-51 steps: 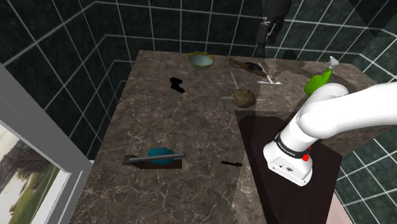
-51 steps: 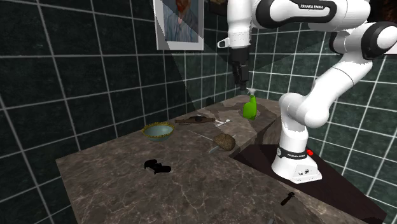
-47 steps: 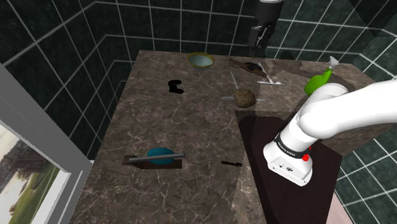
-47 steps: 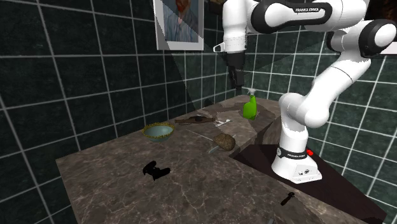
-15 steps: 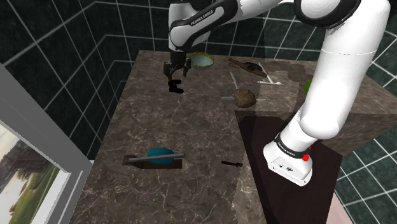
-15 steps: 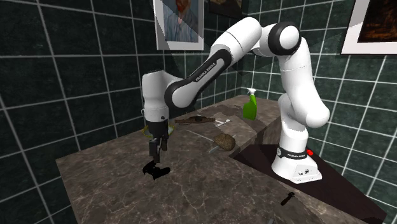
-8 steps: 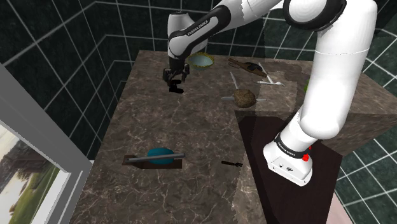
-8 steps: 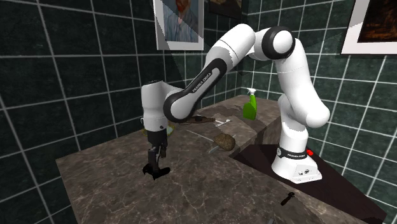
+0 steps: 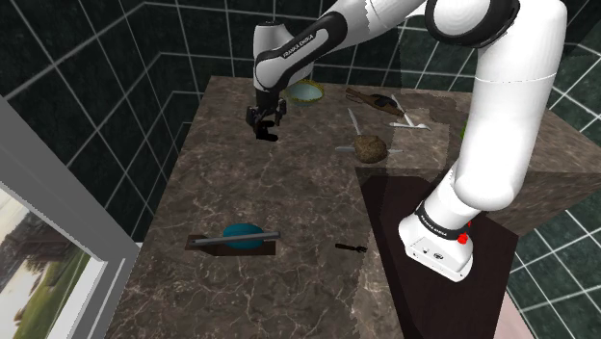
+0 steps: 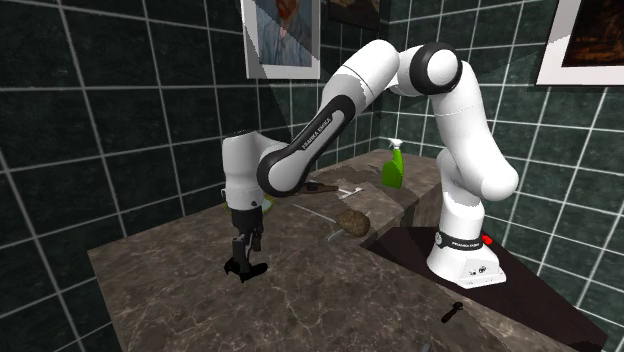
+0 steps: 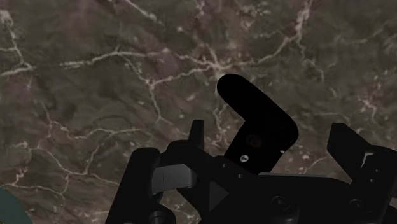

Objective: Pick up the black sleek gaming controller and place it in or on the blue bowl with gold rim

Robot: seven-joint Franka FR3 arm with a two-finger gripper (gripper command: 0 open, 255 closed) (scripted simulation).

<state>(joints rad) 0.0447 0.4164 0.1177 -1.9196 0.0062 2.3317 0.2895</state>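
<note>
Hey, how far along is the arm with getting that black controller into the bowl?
Early stage. Done: the gripper is down at the black gaming controller on the marble countertop. In hand: its open fingers straddle the controller, not yet clasped, and it lies on the countertop. Left: close, lift, carry it to the gold-rimmed blue bowl nearby, and release.

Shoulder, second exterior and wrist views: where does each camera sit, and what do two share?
Shoulder view: beside the stand, looking down over the counter; the arm reaches up-left.
Second exterior view: across the counter, facing the whole arm.
Wrist view: on the hand, looking down; the open gripper straddles the controller.
Shared: gripper at the controller.
</note>
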